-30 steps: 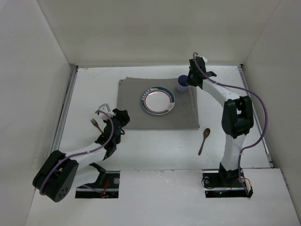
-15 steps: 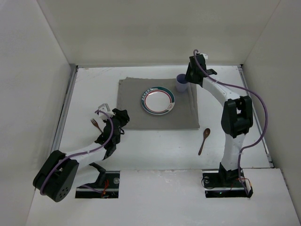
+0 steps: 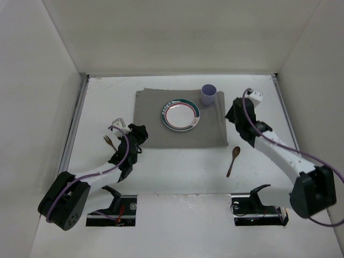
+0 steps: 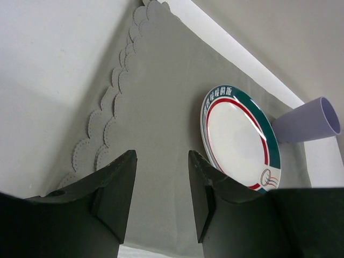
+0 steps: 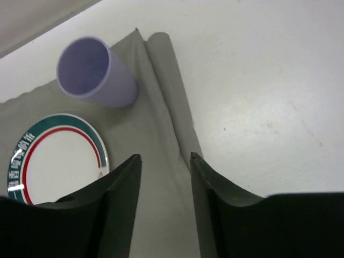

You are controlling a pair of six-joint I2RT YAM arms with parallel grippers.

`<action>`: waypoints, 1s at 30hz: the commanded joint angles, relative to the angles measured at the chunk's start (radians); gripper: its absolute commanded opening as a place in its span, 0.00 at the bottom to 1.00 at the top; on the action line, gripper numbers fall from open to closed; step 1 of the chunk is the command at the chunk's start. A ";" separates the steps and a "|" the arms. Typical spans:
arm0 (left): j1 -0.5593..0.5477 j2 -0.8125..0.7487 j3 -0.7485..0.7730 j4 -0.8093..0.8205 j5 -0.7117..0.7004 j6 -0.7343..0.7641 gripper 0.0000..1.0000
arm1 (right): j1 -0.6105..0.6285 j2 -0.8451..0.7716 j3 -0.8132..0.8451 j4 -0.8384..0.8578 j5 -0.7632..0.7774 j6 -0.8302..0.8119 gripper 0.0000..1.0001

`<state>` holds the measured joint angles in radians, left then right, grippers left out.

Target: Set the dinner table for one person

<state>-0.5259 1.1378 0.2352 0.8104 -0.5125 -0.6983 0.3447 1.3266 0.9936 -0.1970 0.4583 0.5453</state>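
The dinner table [image 3: 177, 172] is a white tabletop with a grey cloth mat [image 3: 153, 115] on it. A white plate with a green and red rim [image 3: 180, 114] lies on the mat. A purple cup [image 3: 208, 95] stands upright at the mat's far right corner. A wooden spoon [image 3: 233, 160] lies on the table right of the mat, and a brown fork [image 3: 109, 143] lies left of it. My left gripper [image 3: 141, 132] is open and empty over the mat's near left edge. My right gripper [image 3: 231, 114] is open and empty at the mat's right edge, apart from the cup.
White panels wall the table on the far, left and right sides, with metal rails [image 3: 75, 126] along the sides. The left wrist view shows the plate [image 4: 239, 140], cup [image 4: 309, 121] and mat [image 4: 156, 107]. The right wrist view shows the cup [image 5: 94, 72] and plate [image 5: 54, 156].
My right gripper has opened and pulled back from the purple cup toward the near right. The cup stays standing on the mat's corner. The left arm has not moved.
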 commanded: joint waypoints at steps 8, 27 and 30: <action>0.019 0.025 0.023 0.038 0.045 -0.046 0.41 | 0.164 -0.401 -0.466 -0.324 0.152 0.439 0.20; 0.059 0.048 0.018 0.046 0.094 -0.087 0.42 | 0.184 -0.225 -0.460 -0.352 0.000 0.436 0.33; 0.065 0.034 0.013 0.039 0.094 -0.089 0.42 | 0.182 -0.195 -0.440 -0.378 -0.021 0.424 0.33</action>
<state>-0.4690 1.1831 0.2359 0.8112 -0.4225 -0.7731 0.5251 1.1191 0.4988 -0.5476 0.4587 0.9836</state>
